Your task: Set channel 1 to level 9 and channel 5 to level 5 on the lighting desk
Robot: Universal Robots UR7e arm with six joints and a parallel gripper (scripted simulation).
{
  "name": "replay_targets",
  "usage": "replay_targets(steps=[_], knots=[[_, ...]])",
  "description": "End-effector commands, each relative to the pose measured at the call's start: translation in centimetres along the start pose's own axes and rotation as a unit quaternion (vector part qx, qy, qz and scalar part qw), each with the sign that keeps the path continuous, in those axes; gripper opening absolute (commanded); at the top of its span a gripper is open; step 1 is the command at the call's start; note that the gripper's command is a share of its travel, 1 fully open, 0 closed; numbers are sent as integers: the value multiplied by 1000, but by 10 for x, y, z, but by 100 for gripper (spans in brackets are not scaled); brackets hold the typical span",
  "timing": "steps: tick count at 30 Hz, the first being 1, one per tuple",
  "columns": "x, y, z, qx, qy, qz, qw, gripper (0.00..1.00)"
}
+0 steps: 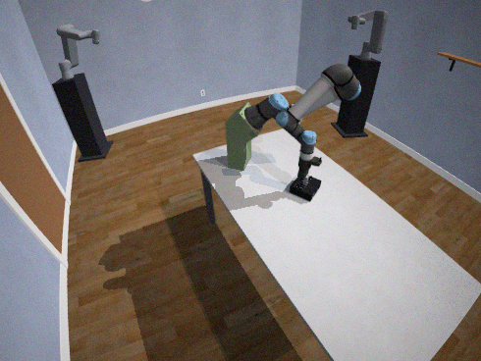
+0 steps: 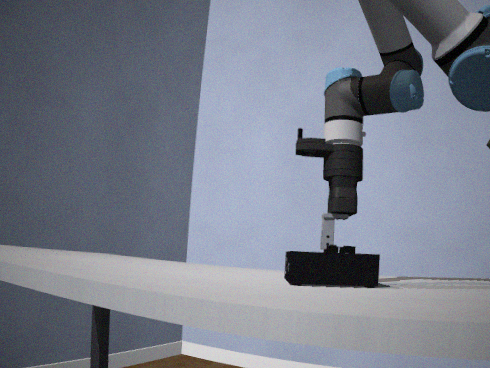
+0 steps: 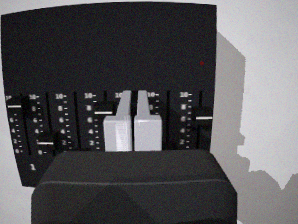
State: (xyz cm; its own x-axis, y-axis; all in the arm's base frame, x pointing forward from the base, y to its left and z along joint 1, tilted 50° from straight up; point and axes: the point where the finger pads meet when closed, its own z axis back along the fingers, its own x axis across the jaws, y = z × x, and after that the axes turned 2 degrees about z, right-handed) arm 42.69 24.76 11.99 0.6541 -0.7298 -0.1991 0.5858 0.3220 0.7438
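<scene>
The lighting desk point(image 1: 311, 189) point(image 2: 310, 270) point(image 3: 107, 43) is a small black box standing flat on the white table point(image 1: 344, 255) point(image 2: 150, 285). My gripper point(image 1: 302, 180) point(image 2: 327, 246) point(image 3: 135, 106) is shut with nothing between the fingers, and it points straight down with its tips at the desk's fader strip. In the wrist view the closed fingers cover one fader near the middle of the row. The white cap lines of other faders show: one at the far left point(image 3: 13, 106), one lower point(image 3: 45, 143), one just left of the fingers and one at the right point(image 3: 204, 117).
A green block point(image 1: 239, 137) that carries the arm's base stands at the table's back left corner. Two black pedestals point(image 1: 80, 118) point(image 1: 357, 95) with camera arms stand on the floor behind the table.
</scene>
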Motion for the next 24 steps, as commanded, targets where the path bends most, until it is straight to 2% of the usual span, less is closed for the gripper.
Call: replay_targets(steps=[1,24], knots=[[1,-2,0,-1,0,-2,1000,0],[1,3,0,-1,0,-2,1000,0]])
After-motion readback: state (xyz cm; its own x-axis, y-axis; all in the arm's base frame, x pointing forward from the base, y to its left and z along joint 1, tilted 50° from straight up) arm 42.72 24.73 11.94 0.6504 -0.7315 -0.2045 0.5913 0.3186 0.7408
